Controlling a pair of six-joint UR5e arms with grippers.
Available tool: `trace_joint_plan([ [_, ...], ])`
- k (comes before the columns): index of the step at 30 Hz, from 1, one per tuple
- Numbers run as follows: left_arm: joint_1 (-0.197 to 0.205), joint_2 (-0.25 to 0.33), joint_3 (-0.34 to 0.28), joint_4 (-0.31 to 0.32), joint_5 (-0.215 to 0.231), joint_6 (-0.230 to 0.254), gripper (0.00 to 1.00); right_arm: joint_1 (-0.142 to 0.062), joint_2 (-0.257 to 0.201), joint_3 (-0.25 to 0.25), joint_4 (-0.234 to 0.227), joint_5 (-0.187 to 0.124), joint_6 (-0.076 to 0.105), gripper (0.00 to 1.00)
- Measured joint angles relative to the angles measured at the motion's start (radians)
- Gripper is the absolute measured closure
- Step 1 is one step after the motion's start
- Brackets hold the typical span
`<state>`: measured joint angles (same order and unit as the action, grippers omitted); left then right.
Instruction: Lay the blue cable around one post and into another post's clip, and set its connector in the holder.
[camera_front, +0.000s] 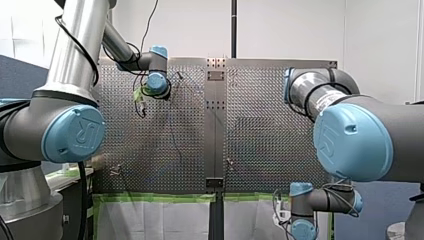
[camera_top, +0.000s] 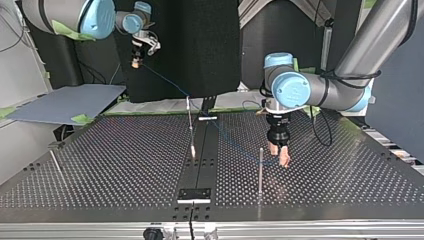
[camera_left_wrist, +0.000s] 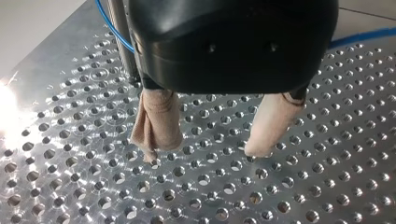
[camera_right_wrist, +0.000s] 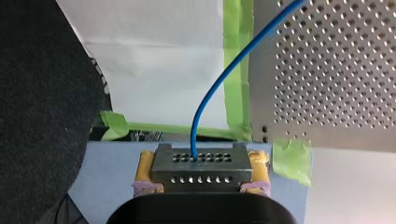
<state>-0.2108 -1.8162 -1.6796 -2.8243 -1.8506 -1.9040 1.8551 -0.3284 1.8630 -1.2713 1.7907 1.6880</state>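
Yellow-padded, clamps one metal connector (camera_right_wrist: 201, 168) in my right gripper (camera_right_wrist: 201, 163), beyond the green-taped edge of the table (camera_right_wrist: 327, 70), with one blue cable (camera_right_wrist: 219, 79) arcing out of it toward the table. Holds the two beige fingers (camera_left_wrist: 159, 121) of my left gripper (camera_left_wrist: 204, 153) wide apart over the holes, gripping nothing. Counts three posts (camera_top: 260, 167) on the table.
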Motion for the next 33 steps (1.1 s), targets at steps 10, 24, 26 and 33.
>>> trace_joint_plan([
  [10,0.001,0.0,0.0,0.0,0.0,-0.003,0.0,0.015,0.096,-0.057,-0.096,-0.013,-0.025,1.0],
  [24,0.001,0.0,0.0,0.0,0.001,-0.004,0.0,0.017,0.237,-0.12,-0.238,-0.009,-0.034,1.0],
  [26,0.001,0.0,0.0,0.0,0.0,-0.004,0.0,0.015,0.259,-0.122,-0.259,-0.01,-0.035,1.0],
  [33,0.001,0.0,0.0,0.0,0.0,-0.004,0.0,0.014,0.323,-0.107,-0.32,-0.032,-0.068,1.0],
])
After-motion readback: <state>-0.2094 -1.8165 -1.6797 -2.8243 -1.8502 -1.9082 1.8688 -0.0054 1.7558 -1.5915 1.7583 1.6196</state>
